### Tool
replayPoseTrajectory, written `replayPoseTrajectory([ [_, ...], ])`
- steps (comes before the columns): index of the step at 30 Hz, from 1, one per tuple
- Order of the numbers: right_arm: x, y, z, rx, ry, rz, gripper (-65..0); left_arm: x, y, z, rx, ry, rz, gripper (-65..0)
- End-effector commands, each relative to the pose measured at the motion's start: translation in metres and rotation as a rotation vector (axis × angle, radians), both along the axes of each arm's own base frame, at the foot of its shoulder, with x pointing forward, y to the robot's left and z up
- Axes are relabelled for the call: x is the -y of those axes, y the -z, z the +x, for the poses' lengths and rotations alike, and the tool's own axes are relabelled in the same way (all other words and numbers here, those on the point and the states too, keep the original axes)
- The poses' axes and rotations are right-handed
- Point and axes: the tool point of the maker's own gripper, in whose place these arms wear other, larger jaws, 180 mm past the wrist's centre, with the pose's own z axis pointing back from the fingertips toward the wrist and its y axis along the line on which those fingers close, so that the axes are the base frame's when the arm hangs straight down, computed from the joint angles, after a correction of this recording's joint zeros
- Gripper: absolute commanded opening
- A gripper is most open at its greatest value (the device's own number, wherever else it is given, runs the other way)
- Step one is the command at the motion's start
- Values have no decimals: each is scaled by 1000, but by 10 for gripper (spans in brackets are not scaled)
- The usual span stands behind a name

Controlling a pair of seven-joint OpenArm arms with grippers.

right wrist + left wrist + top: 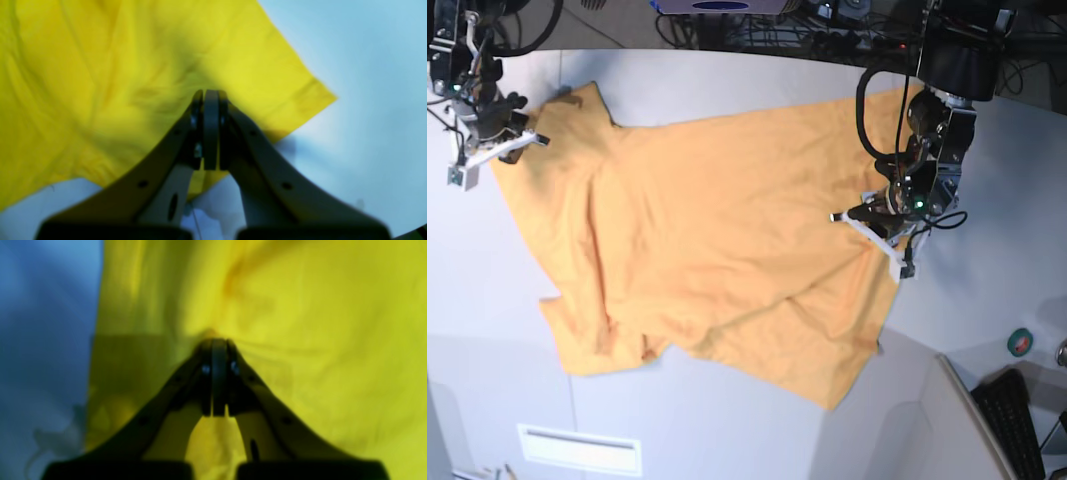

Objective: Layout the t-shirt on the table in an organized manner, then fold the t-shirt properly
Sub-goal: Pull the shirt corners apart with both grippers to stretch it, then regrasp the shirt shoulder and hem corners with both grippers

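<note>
The orange-yellow t-shirt [717,240] lies spread across the white-grey table [727,420], with wrinkles and a folded-over flap at its lower right. My left gripper [879,237] is at the shirt's right edge. In the left wrist view the gripper [218,340] is shut on pinched fabric of the t-shirt [317,340], with creases radiating from its tips. My right gripper [515,143] is at the shirt's upper left corner. In the right wrist view the gripper [210,91] is shut on the t-shirt [100,83] near a sleeve hem.
A green tape roll [1021,341] and a black keyboard [1012,420] sit at the lower right. Cables and equipment [827,25] line the back edge. A white label strip [579,450] is at the front left. Bare table shows in both wrist views [40,340] [367,100].
</note>
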Motion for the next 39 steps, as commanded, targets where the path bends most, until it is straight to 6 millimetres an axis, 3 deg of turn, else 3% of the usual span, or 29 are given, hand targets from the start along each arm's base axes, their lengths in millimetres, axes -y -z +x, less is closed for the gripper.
replayPoseTrajectory([
  [1,-4,-8,10,38,-26,-1,-650,-6,-3,10,12,-8,15,-650],
  [9,-43,1,8,14,-117,42,-650,27,-17,88,102,86,67,-650],
  [14,-46,0,11,20,-124,44,-650,29,-33,135,158,38,77,-650],
  [18,-47,-8,16,49,-132,41,-650,29,-53,153,209,36,70,-650],
  [20,-47,-17,17,70,-138,35,-650,35,-51,142,192,45,47,-650],
  [21,-45,-22,18,84,-138,29,-650,27,-54,137,197,38,43,-650],
  [25,-29,-43,25,141,-101,2,-650,-18,-68,89,266,-103,-24,-650],
  [27,-18,-47,26,153,-76,-12,-650,-48,-80,59,316,-170,-16,-650],
  [31,-13,-49,27,158,-61,-18,-650,-88,-90,-2,350,-234,9,-650],
  [32,-13,-50,27,160,-63,-18,-650,-97,-93,-14,353,-244,19,-604],
  [35,-19,-49,28,167,-101,-5,-650,-117,-89,-48,339,-286,31,-382],
  [37,-33,-50,29,187,-132,51,-650,-122,-83,-63,326,-303,16,-209],
  [39,-42,-53,31,209,-137,110,-650,-120,-74,-70,316,-293,-14,-94],
])
